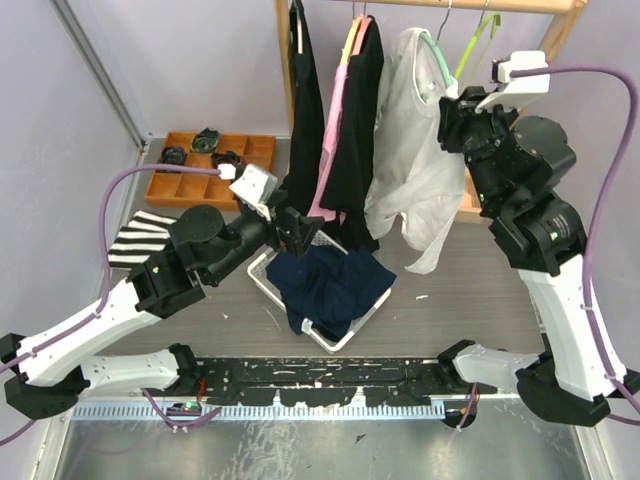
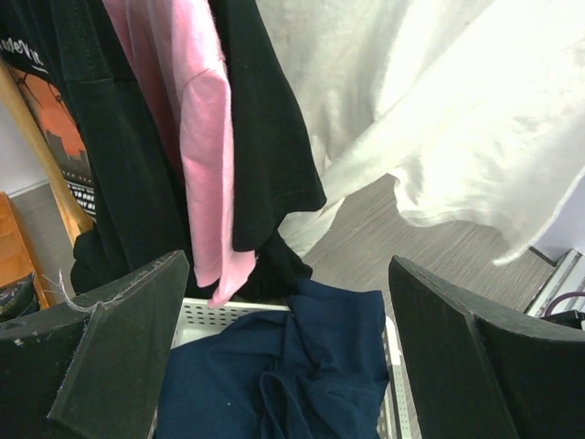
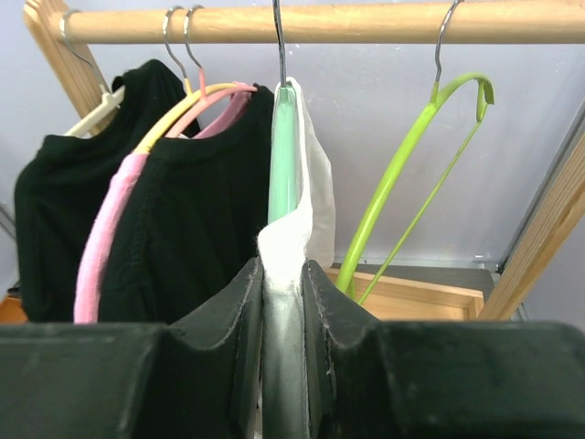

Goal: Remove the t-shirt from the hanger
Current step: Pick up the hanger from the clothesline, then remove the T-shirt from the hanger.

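White cotton of the t-shirt point(image 1: 410, 150), draped from a mint-green hanger point(image 1: 432, 52) on the wooden rail point(image 1: 470, 5), at the far right of the scene from above, one corner trailing down toward the bench point(image 1: 450, 300). Right fingers point(image 1: 452, 108) raised to the shirt's shoulder, just beside the hanger's arm. Left fingers point(image 1: 298, 236) low and to the left, above the far rim of a white basket point(image 1: 262, 278) with a navy garment point(image 1: 335, 285) spilling out of it. Further left along the rail, a black shirt point(image 1: 352, 130), a pink garment point(image 1: 335, 110) and a second black shirt point(image 1: 303, 100); to the right, a bare lime hanger point(image 1: 475, 45). At the far left, an orange tray point(image 1: 170, 185), with a striped cloth point(image 1: 140, 240) nearer.

From the left wrist: spread wide apart, gripping nothing. Between the two dark pads, the navy garment and a strip of basket mesh below. Just beyond, the hanging pink and black hems. Upper right, the white t-shirt's lower edge, apart from these fingers.

From the right wrist: pressed almost together on a fold of the white fabric at the shoulder. Straight above the pinch, the mint-green arm rising out of the cloth to its wire hook over the rail. Cannot tell whether the hanger itself sits inside the grip. To the right, the lime hanger; to the left, yellow and pink hangers carrying the black shirts.
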### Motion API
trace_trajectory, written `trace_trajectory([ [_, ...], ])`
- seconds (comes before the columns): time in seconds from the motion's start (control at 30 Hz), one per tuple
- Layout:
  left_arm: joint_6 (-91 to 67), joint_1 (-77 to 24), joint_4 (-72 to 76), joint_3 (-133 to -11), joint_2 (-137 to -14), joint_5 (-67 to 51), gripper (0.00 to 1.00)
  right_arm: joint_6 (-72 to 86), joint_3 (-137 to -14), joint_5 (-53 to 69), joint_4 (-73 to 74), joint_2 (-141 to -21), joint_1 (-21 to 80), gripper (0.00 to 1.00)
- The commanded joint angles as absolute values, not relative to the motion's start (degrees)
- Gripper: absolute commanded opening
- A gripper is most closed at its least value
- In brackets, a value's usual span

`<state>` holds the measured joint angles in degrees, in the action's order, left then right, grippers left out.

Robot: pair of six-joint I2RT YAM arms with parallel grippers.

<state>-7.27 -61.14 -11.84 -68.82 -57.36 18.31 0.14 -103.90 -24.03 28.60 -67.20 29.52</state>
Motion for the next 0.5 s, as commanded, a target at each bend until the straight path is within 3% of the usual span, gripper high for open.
trace_trajectory([
  [0.0, -6.5, -61.0, -10.0, -71.6, -58.4, 17.9, 0.98, 1.2, -105.9, -21.0, 22.6, -63.9, 29.7, 0.01],
  [0.47, -4.0, -60.9, -10.0, -77.6, -62.3, 17.9, 0.98, 0.4, -108.1, -16.8, 24.1, -58.3, 29.7, 0.01],
])
